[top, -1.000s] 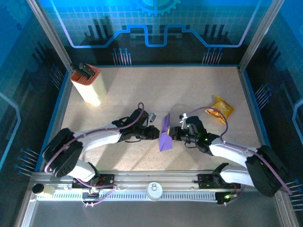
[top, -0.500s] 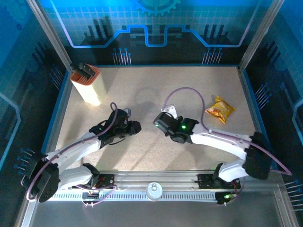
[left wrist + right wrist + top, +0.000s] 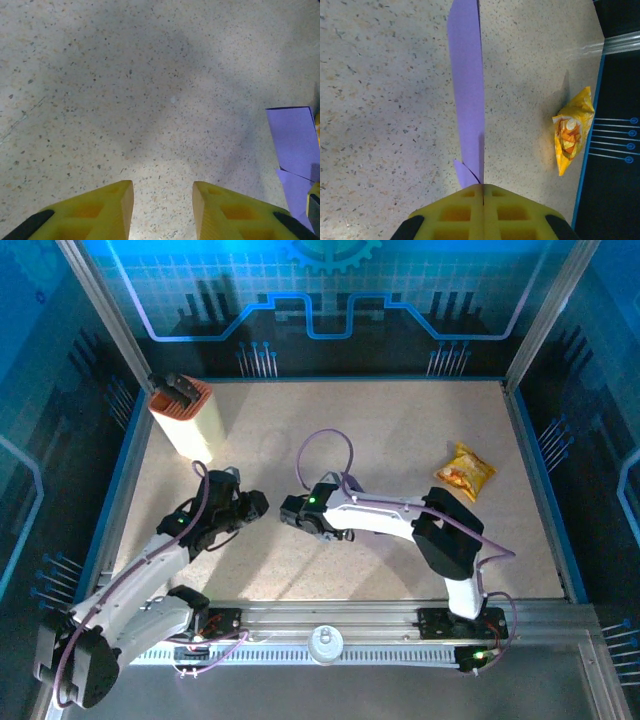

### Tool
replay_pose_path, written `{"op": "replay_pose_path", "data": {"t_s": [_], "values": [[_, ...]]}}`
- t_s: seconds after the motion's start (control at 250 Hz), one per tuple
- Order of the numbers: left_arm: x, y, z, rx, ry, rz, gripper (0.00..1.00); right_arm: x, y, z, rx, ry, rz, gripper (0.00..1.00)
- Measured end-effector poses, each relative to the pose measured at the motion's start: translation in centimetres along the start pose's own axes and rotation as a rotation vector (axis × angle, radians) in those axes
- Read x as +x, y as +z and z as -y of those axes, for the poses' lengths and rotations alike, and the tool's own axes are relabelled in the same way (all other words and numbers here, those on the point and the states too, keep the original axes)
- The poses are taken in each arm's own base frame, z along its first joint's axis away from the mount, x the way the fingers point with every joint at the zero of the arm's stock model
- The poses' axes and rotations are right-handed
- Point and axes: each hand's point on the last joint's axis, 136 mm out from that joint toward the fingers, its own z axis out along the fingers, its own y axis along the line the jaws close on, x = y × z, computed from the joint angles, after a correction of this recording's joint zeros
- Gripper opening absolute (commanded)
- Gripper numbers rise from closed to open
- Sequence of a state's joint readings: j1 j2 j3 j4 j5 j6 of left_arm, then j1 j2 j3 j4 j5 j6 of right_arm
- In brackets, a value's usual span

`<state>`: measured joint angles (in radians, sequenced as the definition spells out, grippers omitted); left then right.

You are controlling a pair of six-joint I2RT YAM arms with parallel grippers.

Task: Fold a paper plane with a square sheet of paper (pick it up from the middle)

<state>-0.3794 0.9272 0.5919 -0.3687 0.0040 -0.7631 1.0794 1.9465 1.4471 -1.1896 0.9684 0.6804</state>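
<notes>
The right pincer (image 3: 482, 192) is clamped shut on the narrow purple paper plane (image 3: 467, 85), which juts from its fingertips over the speckled surface (image 3: 125, 90) near the middle, while the left pincer (image 3: 162, 197), just left, hangs parted and empty.

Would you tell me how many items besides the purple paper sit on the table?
2: a box at the far left and a snack packet at the right. Something small may be hidden from view.
</notes>
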Motion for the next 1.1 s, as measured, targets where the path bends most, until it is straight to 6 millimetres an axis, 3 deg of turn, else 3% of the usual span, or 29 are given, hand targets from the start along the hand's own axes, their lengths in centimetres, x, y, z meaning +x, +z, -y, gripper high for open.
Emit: {"op": "replay_pose_path", "data": {"t_s": [0.707,0.791,0.891,1.103], "values": [[1.7,-2.1,-1.0,-0.031,-0.060,-0.062,0.44,-0.5,-0.2,0.0,0.012,-0.098,0.004,0.11],[1.6,-2.7,-0.8,-0.015,-0.069,-0.049,0.49,-0.6,-0.1,-0.3,0.008,-0.105,0.004,0.11],[1.5,-3.5,-0.6,0.007,-0.071,-0.030,0.50,-0.4,0.1,-1.8,-0.025,-0.112,-0.018,0.11],[2.0,-3.7,-1.1,-0.010,-0.038,-0.051,0.51,-0.5,-0.1,-7.5,-0.203,-0.039,-0.077,0.13]]}}
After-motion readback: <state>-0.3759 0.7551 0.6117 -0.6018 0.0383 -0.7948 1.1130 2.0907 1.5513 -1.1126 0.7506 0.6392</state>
